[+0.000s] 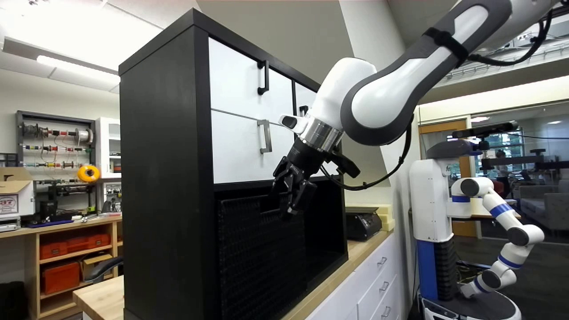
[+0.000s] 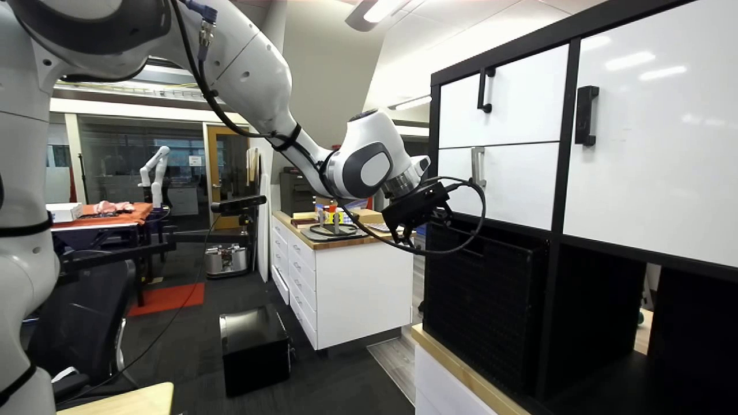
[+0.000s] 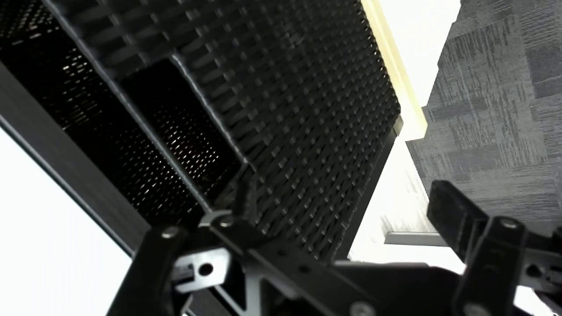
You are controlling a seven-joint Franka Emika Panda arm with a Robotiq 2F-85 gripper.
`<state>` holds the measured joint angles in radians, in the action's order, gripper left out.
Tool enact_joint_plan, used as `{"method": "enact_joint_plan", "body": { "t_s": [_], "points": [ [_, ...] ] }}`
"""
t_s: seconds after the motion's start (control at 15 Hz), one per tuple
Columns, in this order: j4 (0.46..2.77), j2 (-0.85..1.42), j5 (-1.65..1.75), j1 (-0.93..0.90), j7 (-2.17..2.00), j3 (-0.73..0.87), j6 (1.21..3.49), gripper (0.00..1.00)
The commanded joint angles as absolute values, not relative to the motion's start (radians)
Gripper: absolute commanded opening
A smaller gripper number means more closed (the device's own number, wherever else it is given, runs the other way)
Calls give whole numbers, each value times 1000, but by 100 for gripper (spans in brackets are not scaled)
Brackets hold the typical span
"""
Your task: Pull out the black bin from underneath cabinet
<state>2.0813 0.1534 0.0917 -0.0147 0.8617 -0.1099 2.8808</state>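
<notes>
"Start from the left, will you?"

"In an exterior view, a spool rack (image 1: 53,164) sits above a workbench (image 1: 104,218), with red cases (image 1: 61,278) underneath. Then the cabinet (image 1: 162,178), black and upright with white drawer fronts (image 1: 233,146), standing on a wood-topped table (image 1: 355,261)."

"Where's the black bin (image 1: 262,258)?"

"Inside the cabinet, lower left, directly below those fronts. Both exterior views show it there."

"Anything in the way?"

"The claw (image 3: 344,193), in front of the bin and near its handle slot (image 3: 184,127). In the wrist view its fingers (image 3: 452,215) are spread wide; one overlaps the slot's end, though I can't tell whether it touches. A black cable (image 1: 362,185) loops beside the claw, too."

"And farther right?"

"A black device (image 1: 362,224) and yellow blocks (image 1: 386,215), both on the table, right of the cabinet. The arm (image 1: 395,100) slants down from the upper right. At the far edge a white-and-blue robot (image 1: 431,204) stands on dark floor (image 1: 542,271), a glass wall (image 1: 542,118) behind it."
</notes>
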Motion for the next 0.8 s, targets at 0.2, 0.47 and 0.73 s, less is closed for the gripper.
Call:
{"method": "enact_joint_plan", "body": {
  "t_s": [0.2, 0.47, 0.73],
  "points": [
    [2021, 232, 89, -4, 949, -133, 3007, 100],
    [1976, 273, 85, 5, 996, -145, 3027, 100],
    [1917, 320, 79, 14, 1044, -157, 3020, 100]
  ]
}}
